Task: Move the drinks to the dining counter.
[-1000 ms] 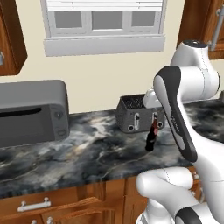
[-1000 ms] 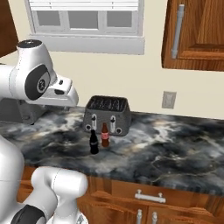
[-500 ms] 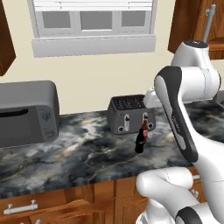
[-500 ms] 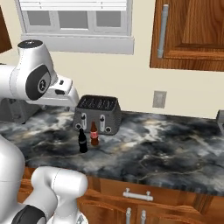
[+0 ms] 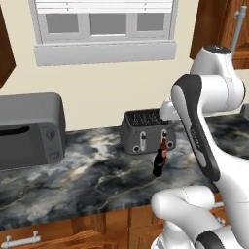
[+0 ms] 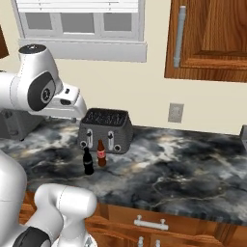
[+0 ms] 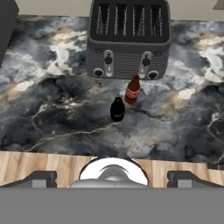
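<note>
Two base views flanking the arm, facing the black-grey marbled wall counter (image 5: pixel 87 180), hand view overhead, all sharing the grey slotted toaster (image 7: pixel 129 39)

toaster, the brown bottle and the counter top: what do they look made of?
Dark grey four-slot toaster: looks like matte metal or plastic, finely textured sides; can't tell which. Small brown bottle with red label: glossy, probably glass. Black-grey marbled counter top: polished stone look, pale veining and soft sheen.

The mobile base has driven sideways along the counter (image 5: pixel 87 180) over the past second, carrying both base views with it: the toaster (image 5: pixel 145 130), the brown bottle (image 6: pixel 101 153) and the black bottle (image 6: pixel 88 161) now sit farther across each frame, without themselves having moved.
</note>
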